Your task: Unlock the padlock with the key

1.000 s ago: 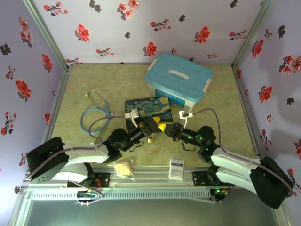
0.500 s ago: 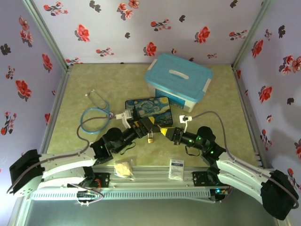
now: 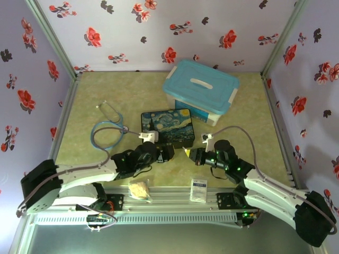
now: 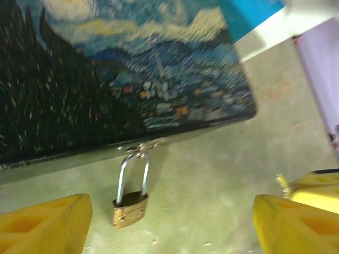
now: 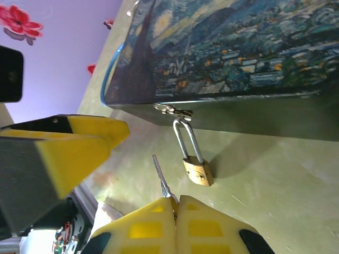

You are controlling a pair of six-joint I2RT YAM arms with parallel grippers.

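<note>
The tiny brass padlock (image 4: 128, 209) lies on the green mat, its silver shackle hooked through the clasp of the painted starry-night box (image 4: 106, 79). My left gripper (image 4: 169, 228) is open, its yellow fingers (image 4: 45, 227) wide apart on either side of the padlock, not touching it. My right gripper (image 5: 176, 205) is shut on the key (image 5: 162, 177), whose thin grey blade sticks out towards the box, just right of the padlock (image 5: 197, 172) and apart from it. In the top view the left gripper (image 3: 165, 152) and right gripper (image 3: 186, 153) face each other before the box (image 3: 167, 126).
A blue-lidded plastic bin (image 3: 201, 90) stands behind the painted box. A blue stethoscope (image 3: 106, 129) lies at the left. A small white packet (image 3: 198, 189) and a beige crumpled item (image 3: 139, 189) rest near the front rail.
The left arm has swung back and lower towards the near edge, so its gripper now sits over the padlock. The right gripper has drawn back slightly with the key.
</note>
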